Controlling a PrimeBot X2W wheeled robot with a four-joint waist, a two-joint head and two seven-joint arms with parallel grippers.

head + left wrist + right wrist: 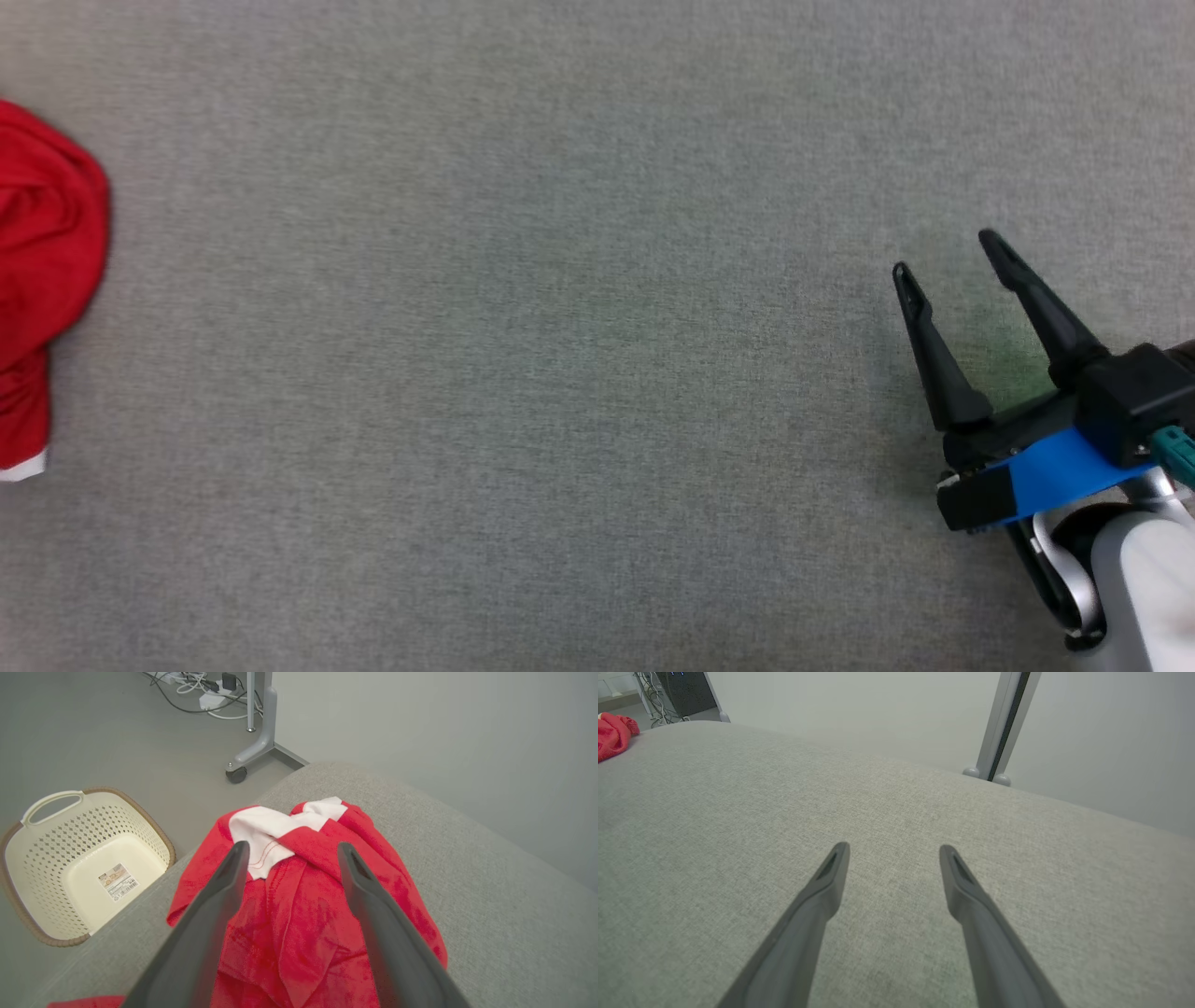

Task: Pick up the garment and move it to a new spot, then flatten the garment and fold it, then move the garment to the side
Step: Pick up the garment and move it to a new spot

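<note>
One red garment [47, 280] with white trim is lying crumpled at the left edge of the desk [560, 373], which is wearing a grey woven fabric cover. In the left wrist view the garment [289, 933] is sitting bunched close to a rounded corner of the desk [490, 896], its white patch turned up toward that corner. In the right wrist view it [612, 735] is showing as a small red heap at the far corner of the desk [738, 812].

Two pincers are showing. The left pincer [292, 845] is hanging over the garment with its two dark fingers spread wide, released and gripping nothing; whether the fingers are touching the cloth is not clear. The right pincer [945, 254] is hovering near the right edge of the desk, well apart from the garment, its two fingers also standing wide apart and empty. From its own wrist, the right pincer [893, 848] is pointing over bare grey fabric.

One cream perforated laundry basket [42, 872] with a brown rim is standing on the floor just beside the desk's edge, carrying one label [118, 882] on its bottom. One castor [236, 774] of a grey stand is resting on the floor beyond the corner.
</note>
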